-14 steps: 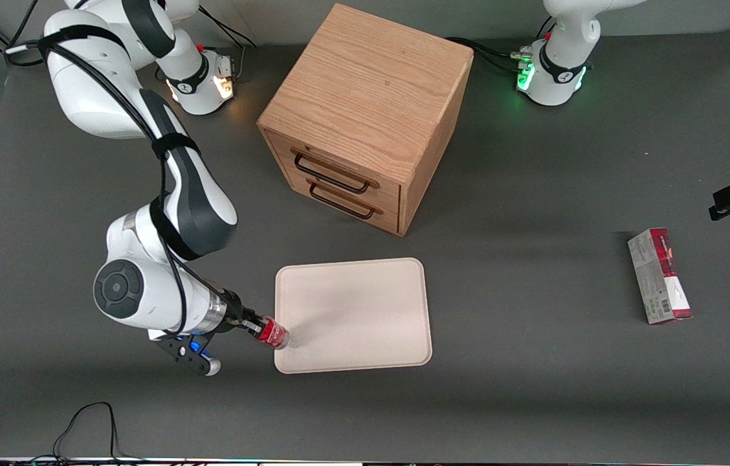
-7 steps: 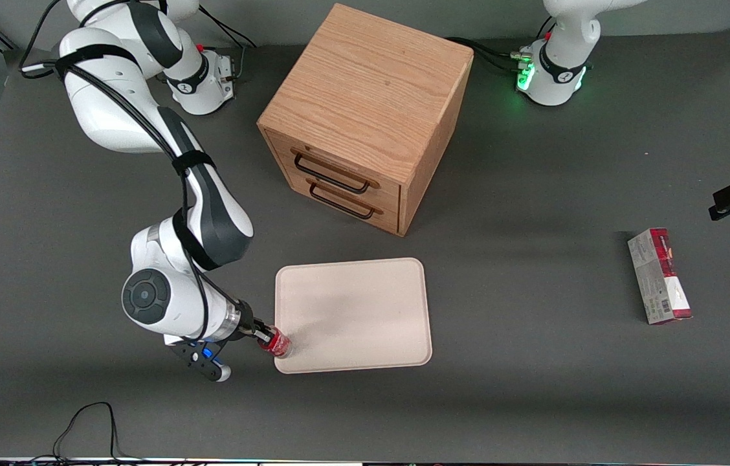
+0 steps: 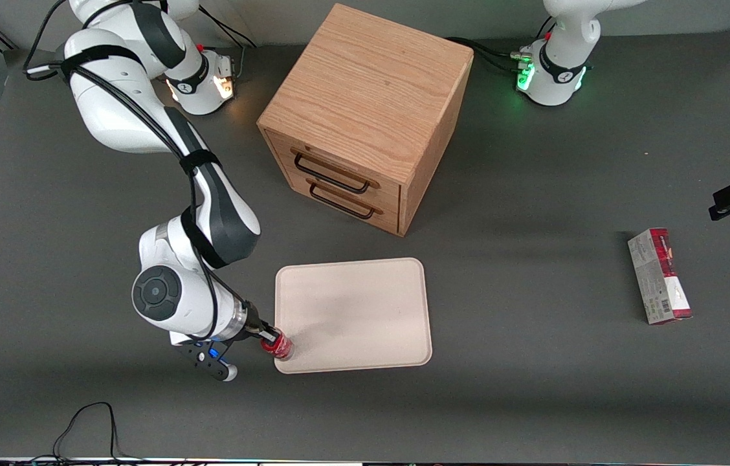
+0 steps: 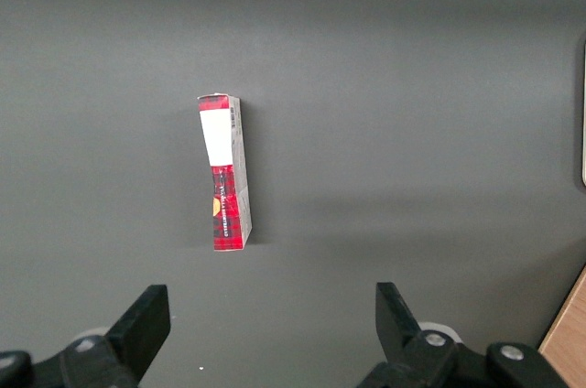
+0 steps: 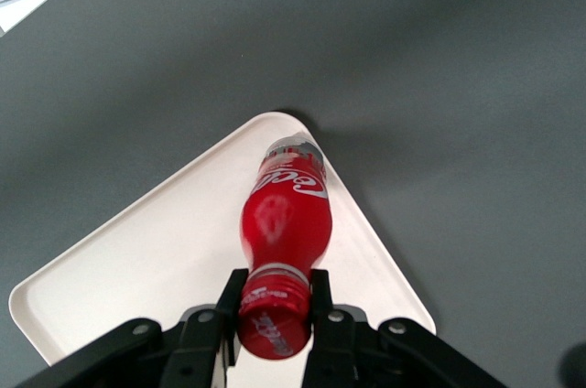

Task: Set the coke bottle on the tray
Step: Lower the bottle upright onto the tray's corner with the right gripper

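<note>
Grey table — gripper (image 3: 269,338) fingers (image 5: 322,295) clamped on coke bottle (image 3: 279,346), now nearer the tray (image 3: 365,304) corner than before.

Glossy plastic coke bottle (image 5: 286,223); matt tray (image 5: 137,260).

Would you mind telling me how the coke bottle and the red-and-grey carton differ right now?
The coke bottle is round and held at its cap by the gripper over a corner of the tray; the carton is boxy, lying flat and untouched on the table toward the parked arm's end. Both are partly red.
</note>
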